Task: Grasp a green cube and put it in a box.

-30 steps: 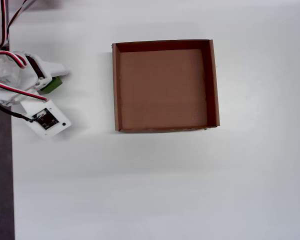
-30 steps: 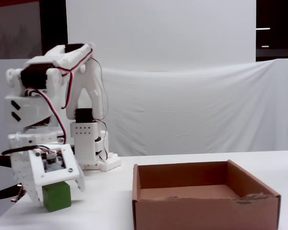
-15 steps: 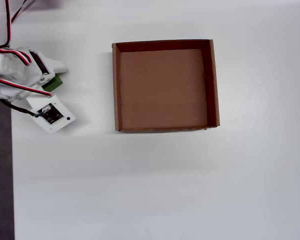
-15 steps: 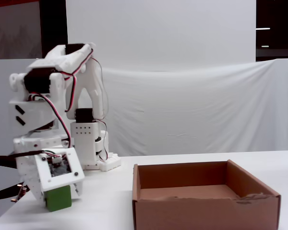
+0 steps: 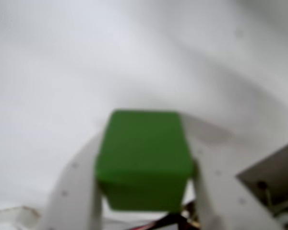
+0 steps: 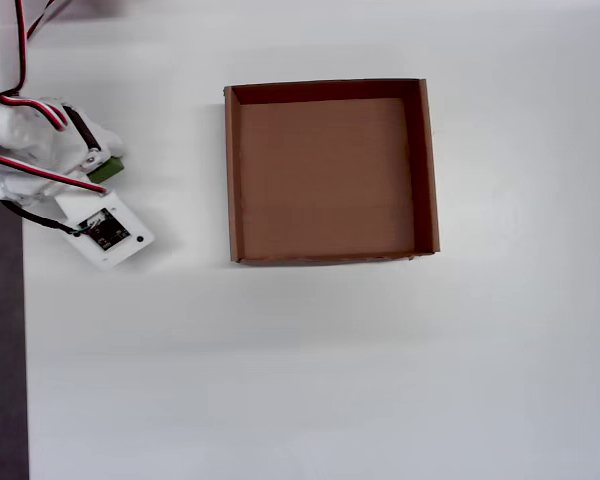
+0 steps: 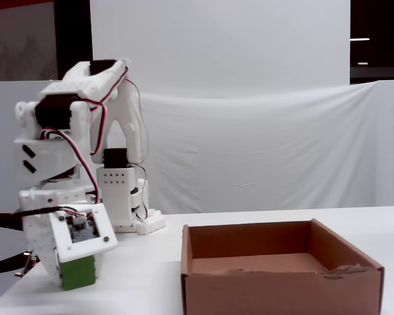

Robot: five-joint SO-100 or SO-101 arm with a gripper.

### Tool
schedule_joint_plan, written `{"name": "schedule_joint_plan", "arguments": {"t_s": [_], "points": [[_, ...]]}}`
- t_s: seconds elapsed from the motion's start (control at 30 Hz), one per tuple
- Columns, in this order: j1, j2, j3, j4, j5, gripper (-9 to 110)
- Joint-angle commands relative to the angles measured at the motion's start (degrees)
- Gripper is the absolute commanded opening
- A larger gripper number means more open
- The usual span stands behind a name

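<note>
One green cube [image 5: 143, 160] gripped, seemingly not yet lifted

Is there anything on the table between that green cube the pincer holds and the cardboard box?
Nothing. In the overhead view the white table between the green cube and the box is bare; the fixed view shows the same.
</note>
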State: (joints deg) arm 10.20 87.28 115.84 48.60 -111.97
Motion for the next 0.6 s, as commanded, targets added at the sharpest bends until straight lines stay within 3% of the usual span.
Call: {"name": "schedule_joint_plan", "arguments": {"t_s": [0.0,0.23,0.57], "points": [[-0.18,4.31,0.09,-0.53,-1.05,13],[-0.44,8.53,-0.79,3.87,0.18,12],[-9.67,20.21,-3.08,13.89,12.48,12]]}}
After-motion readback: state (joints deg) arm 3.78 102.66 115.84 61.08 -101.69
